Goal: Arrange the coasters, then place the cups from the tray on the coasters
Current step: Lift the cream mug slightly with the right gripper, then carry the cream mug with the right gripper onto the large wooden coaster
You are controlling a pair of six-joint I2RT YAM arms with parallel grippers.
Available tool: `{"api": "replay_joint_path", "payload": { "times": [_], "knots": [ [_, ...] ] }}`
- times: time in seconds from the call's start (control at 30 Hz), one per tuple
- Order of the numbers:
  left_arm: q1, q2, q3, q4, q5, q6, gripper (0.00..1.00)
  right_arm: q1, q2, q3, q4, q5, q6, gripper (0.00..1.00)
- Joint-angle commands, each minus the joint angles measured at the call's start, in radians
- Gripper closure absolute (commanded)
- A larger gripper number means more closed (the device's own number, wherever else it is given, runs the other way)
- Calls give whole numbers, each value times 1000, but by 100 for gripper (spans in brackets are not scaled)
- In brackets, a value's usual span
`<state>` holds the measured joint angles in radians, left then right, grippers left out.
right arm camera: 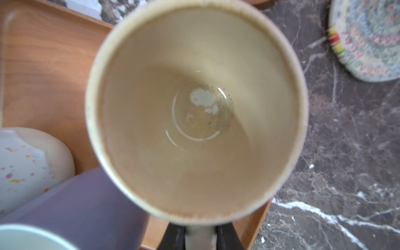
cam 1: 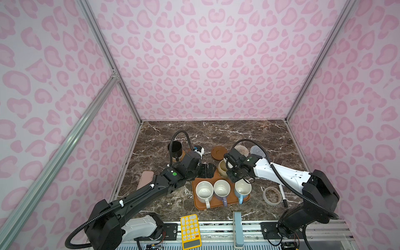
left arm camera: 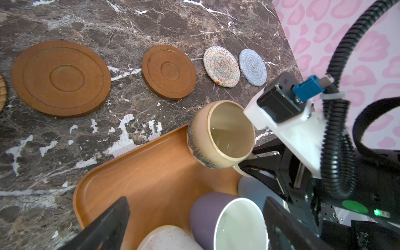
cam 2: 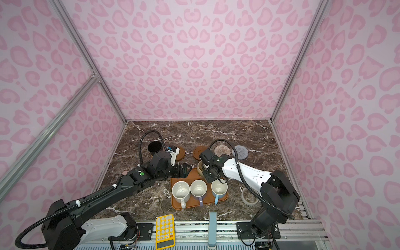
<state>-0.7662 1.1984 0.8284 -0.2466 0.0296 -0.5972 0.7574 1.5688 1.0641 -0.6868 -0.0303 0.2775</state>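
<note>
Clock faces read as in a top view, 12 at the far wall, 6 at my bases. My right end effector (right arm camera: 199,238) is clenched on the handle of the cream-yellow mug (right arm camera: 194,108); the right wrist view shows a black finger on either side of that handle. The mug is at the 12 o'clock edge of the tray (cam 1: 216,205), a bit toward 1; it is tilted in the left wrist view; cannot tell if its base is off the tray.

My left end effector (cam 1: 208,170) is released, jaws wide, nothing between them; it hovers at the tray's 11 o'clock corner, just beside the cream-yellow mug at its 9.

The tray lies on the table (cam 1: 216,134), near centre, slightly toward 6. Three mugs stand upright in a row along its 6 o'clock side, handles pointing to 6: speckled white mug (cam 1: 204,191) at the 9 end; lavender mug (cam 1: 221,189) in the middle; light blue mug (cam 1: 242,188) at the 3 end; close together, contact cannot be told.

The coasters run in a row on the table at 12 of the tray, from 9 to 3: tan rattan coaster (cam 1: 183,154); brown coaster (left arm camera: 61,78), partly hidden by my left wrist in both top views; second brown coaster (left arm camera: 168,72); cream woven coaster (left arm camera: 221,66); grey-blue coaster (left arm camera: 252,67); the last two sit just beside each other. The black mug (cam 1: 175,149) stands upright on the rattan one, at the tray's 10, well apart from the tray; only that coaster carries a mug.

A tape roll (cam 1: 272,195) lies at 3 of the tray; a marker (cam 1: 282,194) is just beside it at its 3; a yellow calculator (cam 1: 190,230) is at 6, on the front rail.
</note>
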Motion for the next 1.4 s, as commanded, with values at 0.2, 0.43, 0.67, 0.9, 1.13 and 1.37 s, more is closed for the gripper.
{"api": "replay_joint_path", "payload": {
  "times": [0.2,0.43,0.67,0.9,1.13,1.37],
  "knots": [
    [2,-14,2,87,-34,-5,2,-1,-50,-7,88,46,9,100],
    [2,-47,5,86,-88,-13,1,2,-112,-2,83,62,41,100],
    [17,-66,8,77,-124,-12,2,21,-106,49,74,81,64,100],
    [83,-64,-6,104,-98,-21,2,53,-41,123,79,97,86,100],
    [116,-60,-40,124,-81,-36,2,65,-5,169,128,124,93,100],
    [214,-113,-47,121,-49,-47,3,76,105,272,173,161,102,100]
  ]
}}
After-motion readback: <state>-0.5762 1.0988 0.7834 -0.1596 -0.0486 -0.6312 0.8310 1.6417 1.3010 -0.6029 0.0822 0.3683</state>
